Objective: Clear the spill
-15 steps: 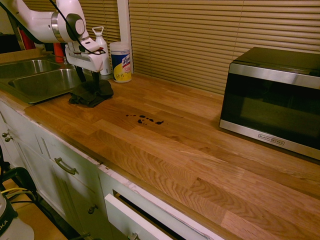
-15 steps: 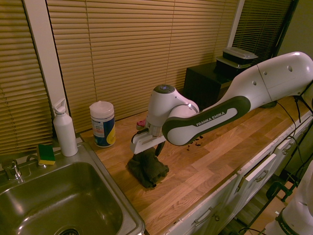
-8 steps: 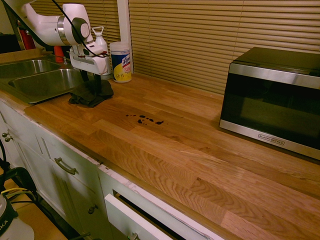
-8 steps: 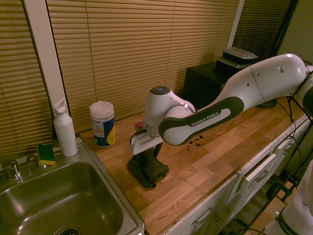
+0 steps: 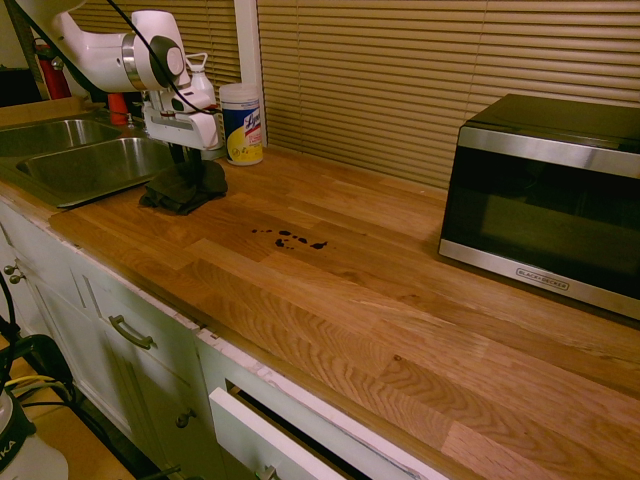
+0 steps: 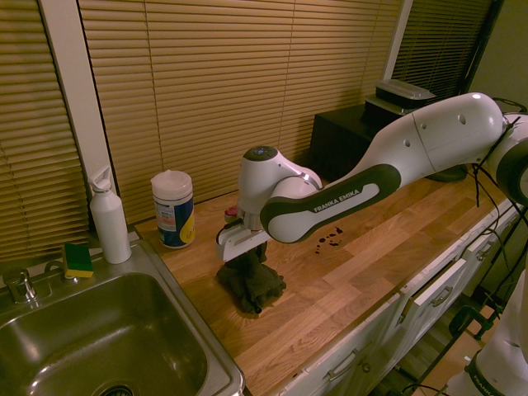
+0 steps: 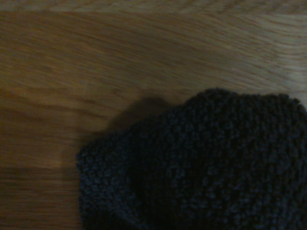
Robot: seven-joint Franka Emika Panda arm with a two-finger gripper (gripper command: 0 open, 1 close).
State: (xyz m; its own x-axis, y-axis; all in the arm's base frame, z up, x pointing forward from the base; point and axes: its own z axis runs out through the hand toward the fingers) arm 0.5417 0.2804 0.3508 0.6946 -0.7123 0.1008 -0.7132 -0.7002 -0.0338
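Fingers (image 6: 245,257) pinch a crumpled, nubbly dark cloth (image 6: 252,283) on the smooth wooden counter (image 5: 420,330).

I am working in a home kitchen. A long butcher-block wooden countertop (image 5: 380,300) runs over white cabinets (image 5: 120,330) with metal handles, and a stainless steel double sink (image 5: 70,160) is set into it at my 9 o'clock in the first exterior view. A black and steel microwave (image 5: 545,195) stands at 3 o'clock, a tub of cleaning wipes (image 5: 241,122) and a white bottle (image 6: 109,216) sit by the sink, a yellow-green sponge (image 6: 78,259) lies on its rim, and slatted blinds (image 5: 400,70) cover the windows behind.
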